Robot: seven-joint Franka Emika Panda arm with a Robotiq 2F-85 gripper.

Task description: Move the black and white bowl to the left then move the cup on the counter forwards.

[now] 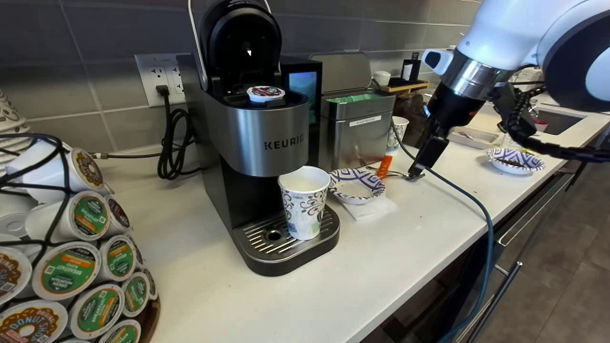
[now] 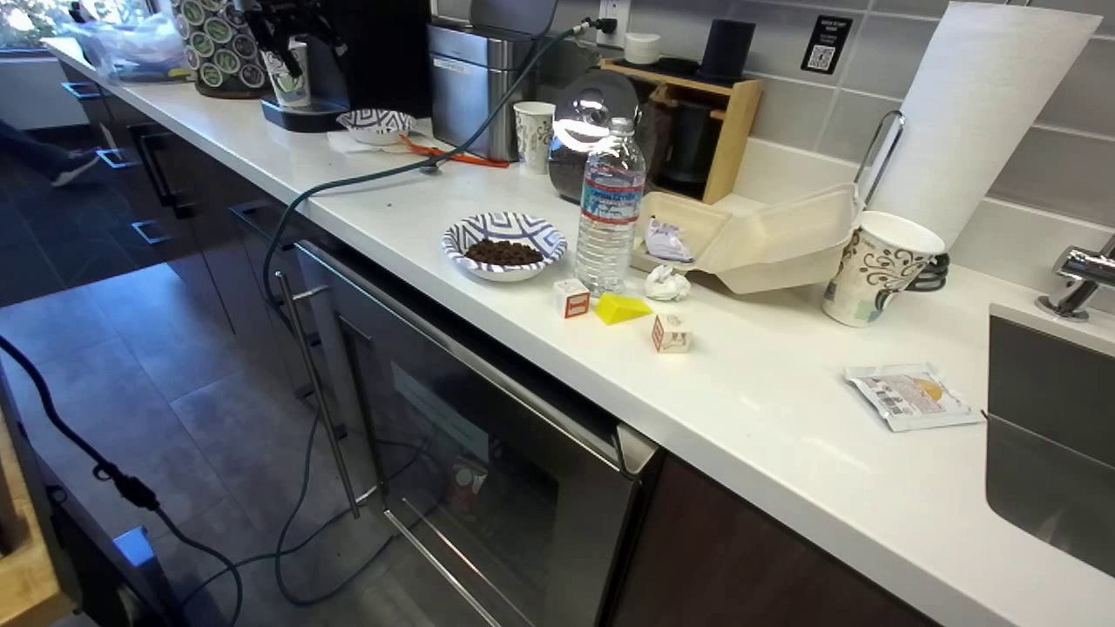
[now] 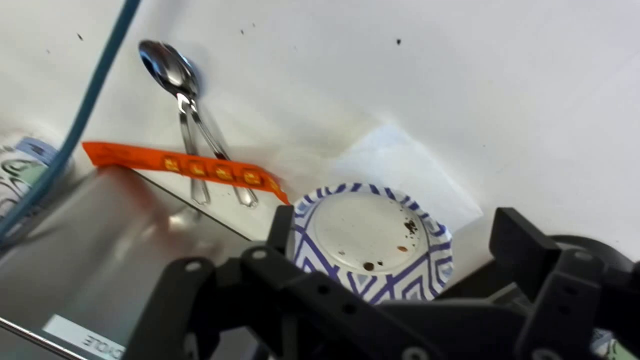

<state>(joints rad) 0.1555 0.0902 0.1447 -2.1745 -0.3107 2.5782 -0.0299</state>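
Long off-white surface (image 1: 371,267) along a grey tiled wall (image 1: 52,57), a coffee maker (image 1: 281,138) standing towards its back edge. A claw (image 3: 397,226) hangs above the surface, its two black fingers (image 3: 281,225) spread wide apart. In the wrist view the dark-and-white bowl (image 3: 357,225) shows below and between them, a few dark specks (image 3: 411,227) inside; in both exterior views claw and bowl are apart. The bowl sits just beside the coffee maker, between a steel bin (image 1: 357,147) near the back edge and the surface's front edge, with a white napkin (image 3: 400,160) partly under it. Two crossed spoons (image 3: 170,70) lie near it, an orange strip (image 3: 127,156) over their handles. A white patterned cup (image 2: 533,135) stands upright near the back edge, just beside the bin; another cup (image 1: 305,205) is on the coffee maker's drip tray (image 1: 259,244), and a third cup (image 2: 875,270) near the sink (image 2: 1041,379). A second patterned bowl (image 2: 547,233), holding dark brown bits (image 2: 503,252), is close to the front edge. A blue-green cord (image 3: 93,90) crosses the surface and hangs over the front edge
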